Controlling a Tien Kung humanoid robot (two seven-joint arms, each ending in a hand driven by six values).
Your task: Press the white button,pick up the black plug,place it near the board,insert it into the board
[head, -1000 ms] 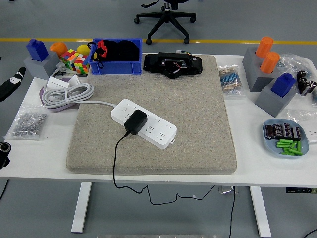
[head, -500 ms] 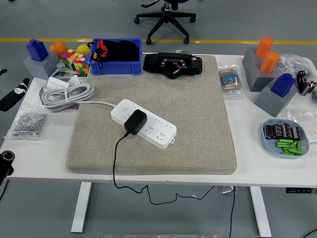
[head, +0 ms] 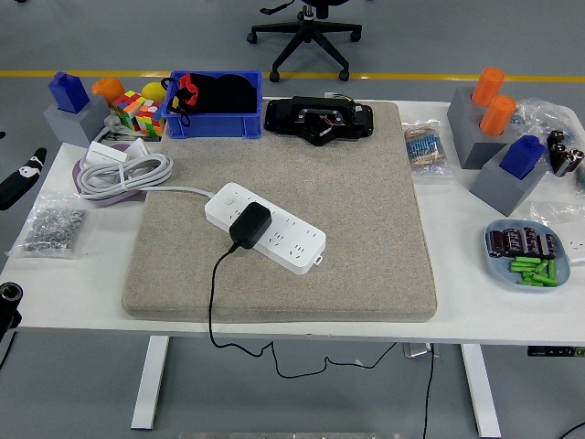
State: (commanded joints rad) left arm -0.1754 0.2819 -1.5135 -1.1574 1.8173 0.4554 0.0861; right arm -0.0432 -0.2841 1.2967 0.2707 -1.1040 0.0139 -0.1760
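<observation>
The black plug [head: 249, 225] sits plugged into the white power strip [head: 264, 227] on the grey mat [head: 347, 210]. Its round button [head: 228, 195] lies just beyond, toward the far left end. To press it, come straight down on it with one fingertip. The left hand [head: 20, 176] rests at the left edge; its fingers cannot be made out. No right hand shows.

Plug [head: 249, 225] on power strip [head: 265, 229], strip on mat [head: 366, 210], bin [head: 215, 117] behind

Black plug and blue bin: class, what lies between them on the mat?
In the head view, between black plug and blue bin: the white power strip's button end, then bare mat.
</observation>
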